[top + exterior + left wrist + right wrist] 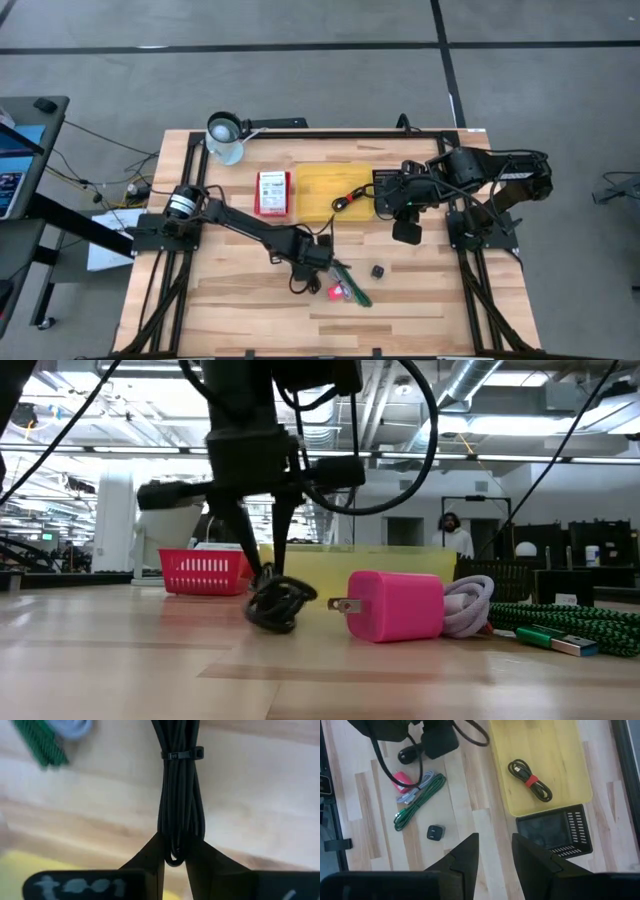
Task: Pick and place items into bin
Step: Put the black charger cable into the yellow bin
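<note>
My left gripper is shut on a black cable bundle near the table's middle front. Beside it lie a pink charger plug with a grey-white cord, a green braided cable and a small black cube, all resting flat on the wood. The yellow bin holds a black cable with a red tie. My right gripper hovers open above the table near the bin's right end, touching nothing. My left gripper pinches the black cable bundle at one looped end between its two fingers, which lie along the bundle. The fingers come down from above. A zip tie binds the strands farther out. The coil's lower part hangs just above the table top.
A red basket stands left of the yellow bin, and a black basket with slotted sides sits at the bin's right end. A lamp stands at the far left. A person stands in the room behind. Bare wood lies along the near edge.
</note>
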`<control>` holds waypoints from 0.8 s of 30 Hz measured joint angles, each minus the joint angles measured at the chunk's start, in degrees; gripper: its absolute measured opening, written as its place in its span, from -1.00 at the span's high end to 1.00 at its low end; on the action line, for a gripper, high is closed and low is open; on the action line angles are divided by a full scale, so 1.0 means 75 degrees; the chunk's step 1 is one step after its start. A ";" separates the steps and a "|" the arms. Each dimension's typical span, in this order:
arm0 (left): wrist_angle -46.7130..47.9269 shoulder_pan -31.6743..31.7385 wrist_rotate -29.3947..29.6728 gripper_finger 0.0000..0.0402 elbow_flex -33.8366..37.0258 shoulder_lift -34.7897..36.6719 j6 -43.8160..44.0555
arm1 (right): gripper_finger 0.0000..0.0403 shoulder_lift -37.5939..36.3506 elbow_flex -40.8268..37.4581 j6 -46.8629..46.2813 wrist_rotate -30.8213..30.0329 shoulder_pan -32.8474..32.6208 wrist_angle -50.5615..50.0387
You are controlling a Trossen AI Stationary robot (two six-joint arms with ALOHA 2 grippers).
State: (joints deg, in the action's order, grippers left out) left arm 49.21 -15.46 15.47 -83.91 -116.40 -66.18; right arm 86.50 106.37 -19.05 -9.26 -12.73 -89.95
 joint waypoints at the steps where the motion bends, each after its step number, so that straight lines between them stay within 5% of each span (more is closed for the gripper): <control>1: 0.0188 0.0003 0.0085 0.80 -0.0102 0.0000 0.0196 | 0.44 0.0000 0.0000 0.0000 -0.0007 0.0000 0.0000; 14: 0.2913 0.0269 0.0864 0.81 -0.2073 -0.0006 0.1794 | 0.44 0.0000 0.0000 0.0000 -0.0008 0.0000 0.0000; 24: 0.4206 0.1226 0.0914 0.81 -0.3876 0.0171 0.2913 | 0.44 0.0000 0.0000 0.0003 -0.0005 0.0000 -0.0003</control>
State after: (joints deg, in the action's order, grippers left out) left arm 80.76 -6.26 22.33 -112.98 -115.12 -44.34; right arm 86.50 106.37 -19.03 -9.30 -12.73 -89.97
